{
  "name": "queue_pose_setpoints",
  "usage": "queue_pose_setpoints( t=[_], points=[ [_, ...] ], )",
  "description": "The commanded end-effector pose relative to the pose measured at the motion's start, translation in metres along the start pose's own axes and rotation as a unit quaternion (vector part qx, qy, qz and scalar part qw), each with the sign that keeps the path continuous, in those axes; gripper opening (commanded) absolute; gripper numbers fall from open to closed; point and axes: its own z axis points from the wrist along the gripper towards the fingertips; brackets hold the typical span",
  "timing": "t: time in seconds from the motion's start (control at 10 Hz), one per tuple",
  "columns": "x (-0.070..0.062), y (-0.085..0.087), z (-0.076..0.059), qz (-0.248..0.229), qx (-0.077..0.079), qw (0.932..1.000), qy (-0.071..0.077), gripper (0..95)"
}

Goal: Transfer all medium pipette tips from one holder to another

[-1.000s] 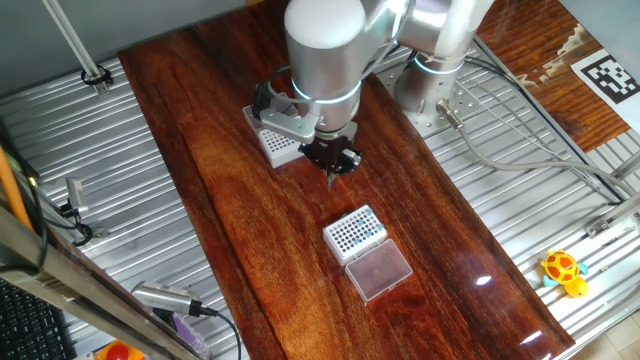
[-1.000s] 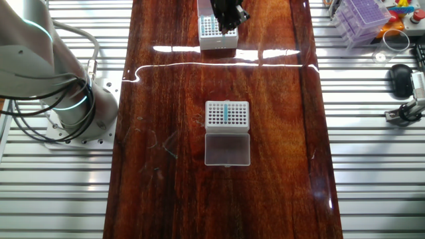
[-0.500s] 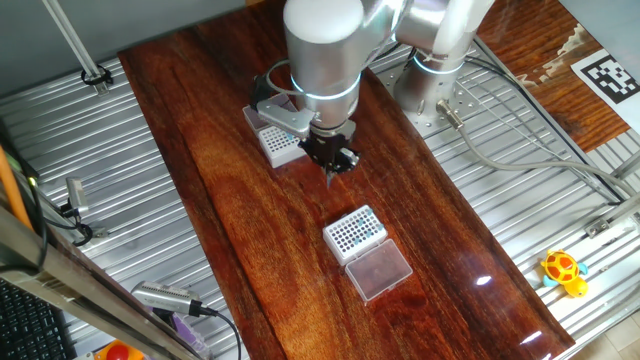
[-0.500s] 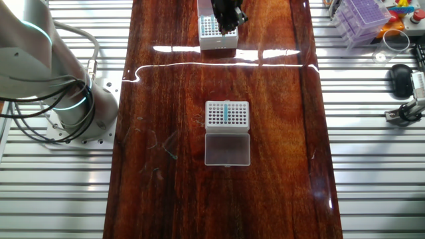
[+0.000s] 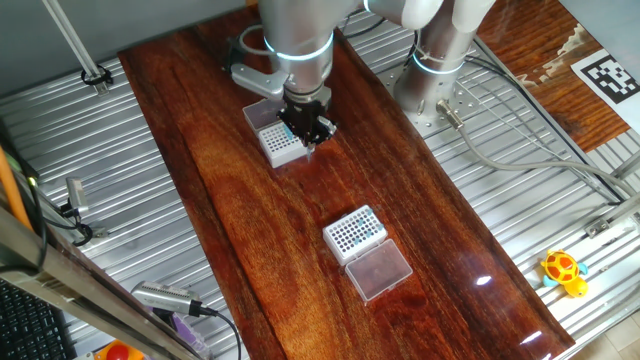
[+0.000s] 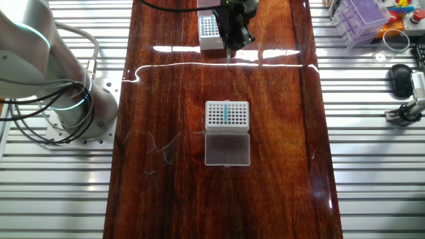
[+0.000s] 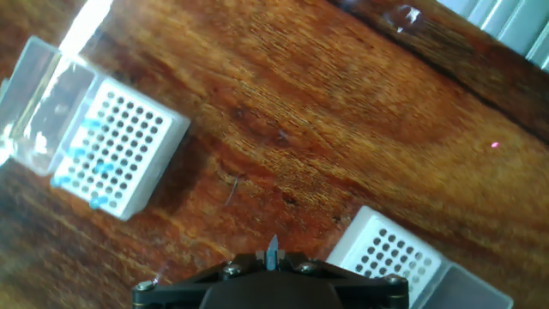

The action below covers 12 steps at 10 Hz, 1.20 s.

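My gripper (image 5: 307,133) hangs over the right edge of a white rack (image 5: 277,148) at the back of the wooden table. It is shut on one medium pipette tip (image 7: 272,249), a slim teal cone poking out between the fingers. In the other fixed view the gripper (image 6: 231,48) stands just right of that rack (image 6: 210,30). A second white rack (image 6: 227,114) mid-table holds a column of teal tips (image 6: 226,113), its clear lid (image 6: 227,149) lying open in front. The hand view shows a rack with teal tips (image 7: 111,150) at left and another rack (image 7: 386,253) at lower right.
The arm's base (image 6: 73,109) stands on the metal slats left of the table. A purple tip box (image 6: 362,16) and a black mouse (image 6: 400,78) lie off the table's right side. A yellow toy (image 5: 563,270) sits on the slats.
The gripper, still holding the tip, has moved a short way near the rear rack.
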Motion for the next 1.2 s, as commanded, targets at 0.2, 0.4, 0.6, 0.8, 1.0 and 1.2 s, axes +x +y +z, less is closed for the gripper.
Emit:
queue_pose_setpoints(
  t=[0.2,0.4,0.6,0.8,1.0,1.2],
  points=[
    [-0.003,-0.001,0.002,0.01,0.002,0.9999,-0.009,0.0],
    [-0.003,-0.001,0.002,0.054,0.006,0.9984,-0.014,0.0],
    [-0.003,-0.001,0.002,0.082,0.001,0.9964,-0.02,0.0],
    [-0.001,-0.004,0.001,0.092,0.0,0.9955,-0.02,0.0],
    [0.015,-0.034,-0.001,0.076,-0.002,0.9969,-0.021,0.0],
    [0.032,-0.068,-0.004,0.052,-0.001,0.9984,-0.019,0.0]
  ],
)
